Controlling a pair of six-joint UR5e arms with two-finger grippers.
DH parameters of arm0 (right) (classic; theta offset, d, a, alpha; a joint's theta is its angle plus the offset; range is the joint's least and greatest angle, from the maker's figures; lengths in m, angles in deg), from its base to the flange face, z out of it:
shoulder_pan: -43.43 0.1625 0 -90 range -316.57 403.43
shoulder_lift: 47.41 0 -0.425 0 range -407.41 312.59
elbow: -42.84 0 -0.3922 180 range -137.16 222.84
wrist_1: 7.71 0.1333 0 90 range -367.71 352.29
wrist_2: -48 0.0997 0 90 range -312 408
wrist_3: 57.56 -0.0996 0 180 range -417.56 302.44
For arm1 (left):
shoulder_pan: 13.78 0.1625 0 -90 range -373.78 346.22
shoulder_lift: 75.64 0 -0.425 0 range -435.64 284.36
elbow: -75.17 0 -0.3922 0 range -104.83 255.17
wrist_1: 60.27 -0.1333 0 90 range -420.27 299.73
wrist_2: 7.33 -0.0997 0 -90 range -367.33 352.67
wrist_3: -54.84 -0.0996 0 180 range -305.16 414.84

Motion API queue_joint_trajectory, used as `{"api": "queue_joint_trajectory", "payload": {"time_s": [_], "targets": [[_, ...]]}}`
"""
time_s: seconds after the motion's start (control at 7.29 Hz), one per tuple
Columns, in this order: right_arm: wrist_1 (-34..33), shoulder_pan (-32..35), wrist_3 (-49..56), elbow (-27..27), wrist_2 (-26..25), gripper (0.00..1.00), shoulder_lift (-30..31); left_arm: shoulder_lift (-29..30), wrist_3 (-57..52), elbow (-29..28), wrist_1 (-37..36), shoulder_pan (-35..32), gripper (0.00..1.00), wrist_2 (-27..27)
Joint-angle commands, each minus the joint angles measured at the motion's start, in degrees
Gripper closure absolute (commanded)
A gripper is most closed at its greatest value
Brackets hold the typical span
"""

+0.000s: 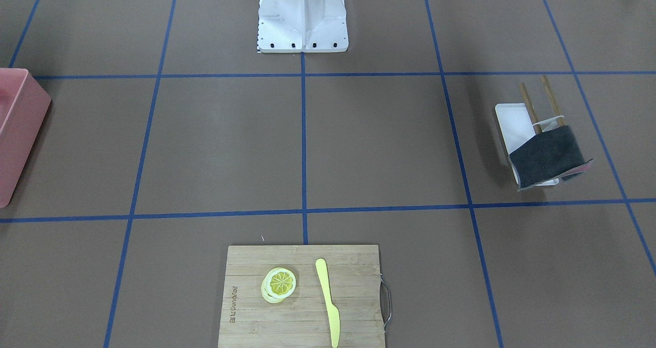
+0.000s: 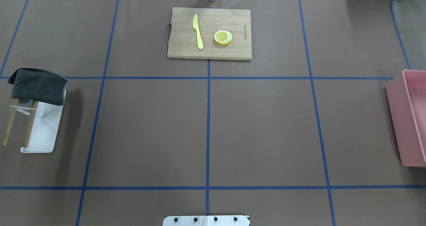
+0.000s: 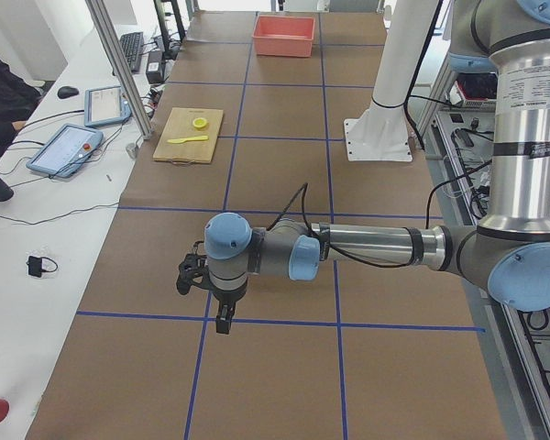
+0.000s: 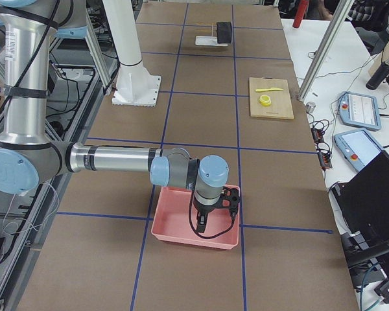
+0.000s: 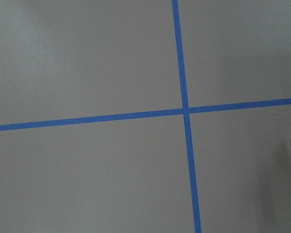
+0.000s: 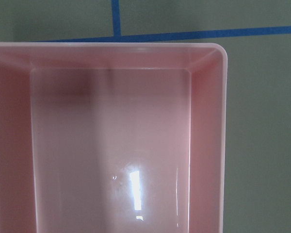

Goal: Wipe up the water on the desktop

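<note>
The desktop (image 2: 259, 129) is a flat matte brown surface crossed by blue tape lines; I can make out no water on it. A dark grey cloth (image 2: 38, 86) hangs over a small wooden rack on a narrow white tray (image 2: 43, 132) at the left. My left gripper (image 3: 222, 316) points down above a tape crossing (image 5: 185, 110), short of the tray; it shows only in the exterior left view, so I cannot tell its state. My right gripper (image 4: 203, 228) hangs over the pink bin (image 4: 194, 241); I cannot tell its state either.
The pink bin (image 2: 411, 119) stands at the desktop's right edge; its bottom (image 6: 111, 160) looks glossy. A bamboo cutting board (image 2: 209, 33) with a yellow knife (image 2: 198, 31) and a lemon slice (image 2: 222, 37) lies at the far middle. The white robot base (image 1: 302, 20) stands at the near edge.
</note>
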Motion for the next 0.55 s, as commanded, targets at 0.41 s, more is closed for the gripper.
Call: {"api": "queue_joint_trajectory", "payload": {"time_s": [0.41], "targets": [[0.2,0.0,0.0,-0.9,1.7,0.0,-0.1,0.0,0.0,0.0,0.1,0.0,0.02,0.1]]}}
